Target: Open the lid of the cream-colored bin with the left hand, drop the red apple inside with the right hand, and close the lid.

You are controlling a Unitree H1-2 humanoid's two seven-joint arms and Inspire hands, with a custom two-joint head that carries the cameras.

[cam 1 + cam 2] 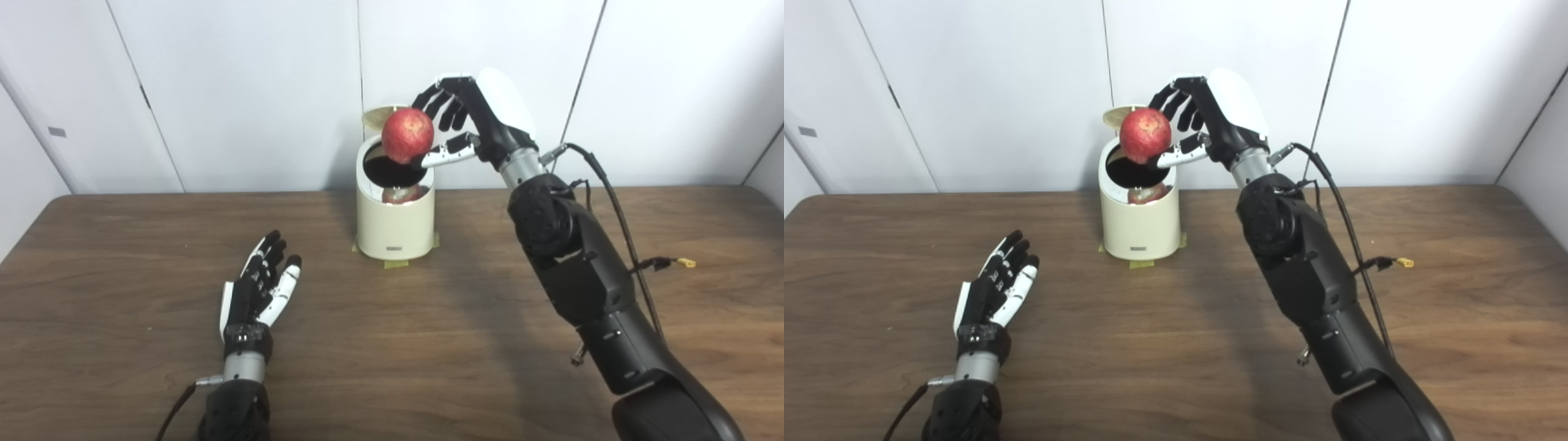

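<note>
Right hand [468, 119] is raised high over the cream-colored bin [395, 226], fingers curled, the red apple [408, 135] just off its fingertips with only the thumb tip touching its underside. The apple sits directly above the bin's dark opening. The lid [376, 115] stands tilted up behind the apple. The apple's reflection [401, 194] shows inside the bin. Left hand [260, 285] is held above the wooden table [122, 294], well apart from the bin, fingers extended, holding nothing.
</note>
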